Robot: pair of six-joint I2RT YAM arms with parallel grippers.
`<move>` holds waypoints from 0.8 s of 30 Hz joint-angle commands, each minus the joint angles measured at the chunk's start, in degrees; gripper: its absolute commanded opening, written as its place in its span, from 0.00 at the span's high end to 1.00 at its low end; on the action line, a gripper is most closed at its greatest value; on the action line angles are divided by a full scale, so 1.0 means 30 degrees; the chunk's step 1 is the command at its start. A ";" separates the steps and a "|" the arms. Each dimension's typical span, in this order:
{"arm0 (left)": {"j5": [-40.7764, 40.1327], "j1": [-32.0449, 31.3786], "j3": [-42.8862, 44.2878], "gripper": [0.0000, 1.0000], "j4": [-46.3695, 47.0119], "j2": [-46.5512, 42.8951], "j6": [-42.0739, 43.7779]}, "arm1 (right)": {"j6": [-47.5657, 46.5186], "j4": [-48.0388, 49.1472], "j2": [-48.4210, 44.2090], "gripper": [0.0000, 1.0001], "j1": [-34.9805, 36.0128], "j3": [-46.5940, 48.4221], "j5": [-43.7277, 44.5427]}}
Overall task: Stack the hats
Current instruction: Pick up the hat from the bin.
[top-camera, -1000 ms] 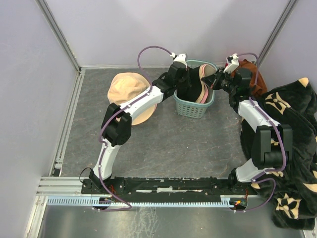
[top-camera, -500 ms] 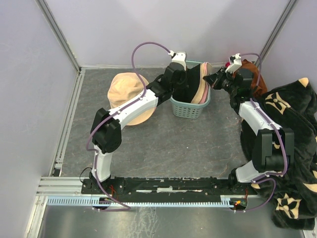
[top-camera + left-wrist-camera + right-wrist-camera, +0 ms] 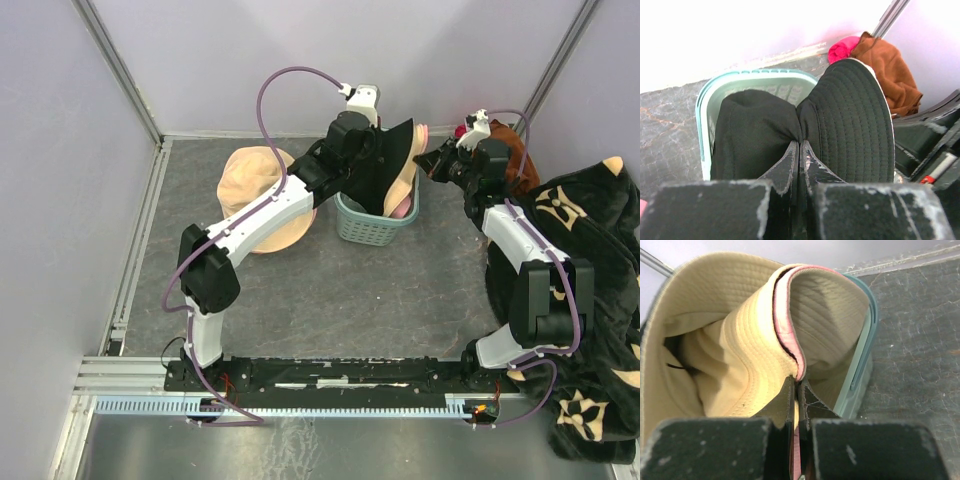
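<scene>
Basket (image 3: pixel 372 222): teal, near the desk's far edge, tipped as the hats inside are tugged.
Left jaws (image 3: pixel 799 150): pinched tight on a fold of the black hat (image 3: pixel 840 125), which rises out of the basket.
Right jaws (image 3: pixel 796 385): clamped on the pink-trimmed brim of the beige hat (image 3: pixel 730 340), still packed in the basket beside the black one.
Loose hats (image 3: pixel 258 195): a tan one lying on a pink one, on the desk left of the basket; this looks like the stack to build on.
Other cloth: rust-brown cloth (image 3: pixel 515 155) in the far right corner, black patterned blanket (image 3: pixel 590 290) along the right edge.
Risk: the hats are wedged together, so pulling the black one may drag its neighbours or lift the whole basket.
Risk: each grip holds only a thin fold, which could slip free under tension.
</scene>
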 commanded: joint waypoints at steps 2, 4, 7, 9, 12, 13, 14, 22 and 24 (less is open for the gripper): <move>-0.0347 -0.0269 0.2526 0.97 0.2378 -0.1170 0.0953 | -0.0296 -0.1408 -0.0559 0.99 0.0099 0.0232 0.0912; -0.0383 -0.0305 0.2812 0.97 0.2264 -0.1252 0.1016 | -0.0185 -0.1404 -0.0378 0.99 0.0090 0.0272 0.0918; -0.0558 -0.0372 0.2865 0.97 0.2189 -0.1471 0.1131 | 0.0060 -0.1179 -0.0207 0.99 0.0091 0.0284 0.0933; -0.0727 -0.0375 0.2838 0.97 0.2040 -0.1568 0.1207 | 0.0170 -0.1062 -0.0195 0.99 0.0101 0.0263 0.0997; -0.0822 -0.0376 0.2773 0.97 0.1969 -0.1622 0.1338 | 0.0197 -0.1117 -0.0552 0.99 0.0088 0.0345 0.1414; -0.0832 -0.0361 0.2778 0.97 0.1945 -0.1589 0.1343 | 0.0060 -0.1330 -0.0722 0.99 0.0086 0.0490 0.1565; -0.0825 -0.0366 0.2786 0.97 0.1945 -0.1571 0.1369 | -0.0115 -0.1657 -0.0908 0.99 0.0097 0.0662 0.1708; -0.1612 -0.0356 0.1848 0.97 0.1636 -0.1888 0.1533 | -0.0217 -0.2579 -0.1886 0.99 0.0318 0.0991 0.1625; -0.1834 -0.0353 0.0761 0.97 0.2209 -0.2362 0.1534 | -0.0282 -0.2799 -0.1799 0.99 0.0711 0.0956 0.1705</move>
